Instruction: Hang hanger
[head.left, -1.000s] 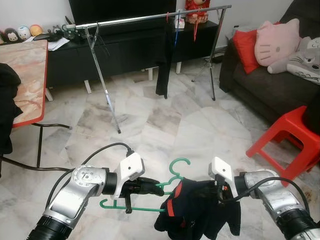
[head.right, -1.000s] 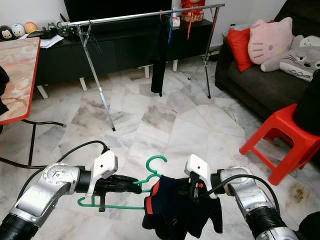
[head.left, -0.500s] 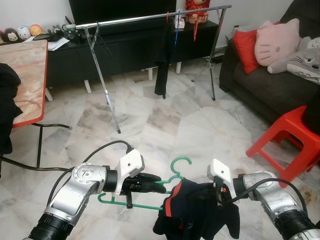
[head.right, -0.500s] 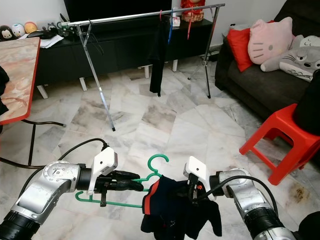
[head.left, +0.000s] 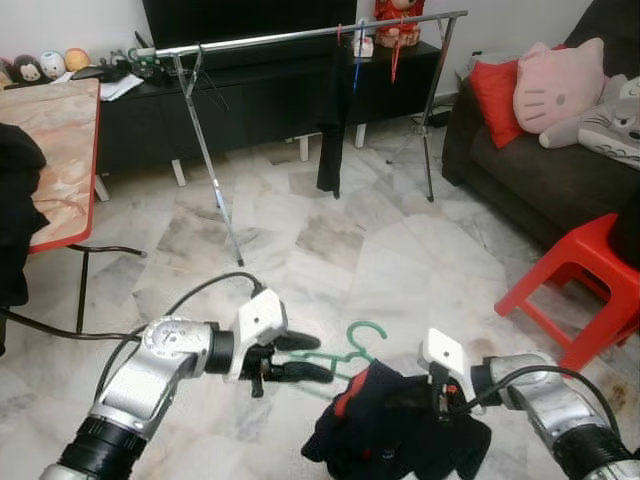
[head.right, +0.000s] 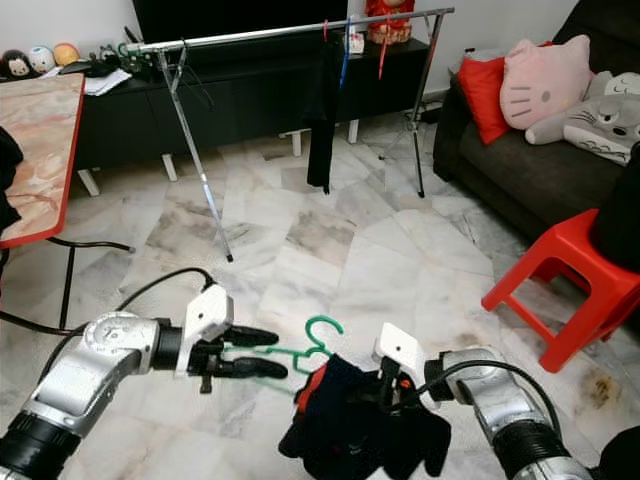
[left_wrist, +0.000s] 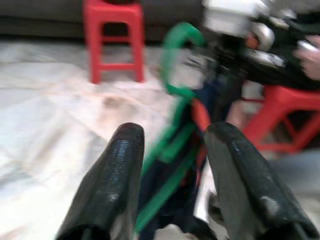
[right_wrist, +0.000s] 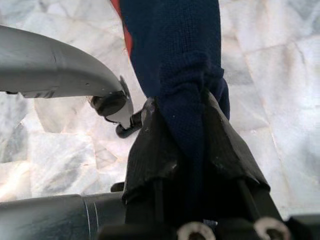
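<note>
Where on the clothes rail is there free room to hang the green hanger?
The rail is bare from its left leg to the hanging black garment. Its right end is crowded with red and blue hangers. The right end effector grips the dark garment.

Floor (head.left: 400, 250): pale marble tiles, grey-veined, running back to the wall.
Clothes rack (head.left: 300, 35): stands on the floor towards its far edge, metal legs splayed on the tiles.
TV cabinet (head.left: 260, 95): black, at the far edge behind the rack.
Red stool (head.left: 585, 285): stands at the floor's right edge.
Sofa (head.left: 530, 170): dark, far right corner.
Table (head.left: 55, 160): red-rimmed, left edge, thin black legs on the tiles.
</note>
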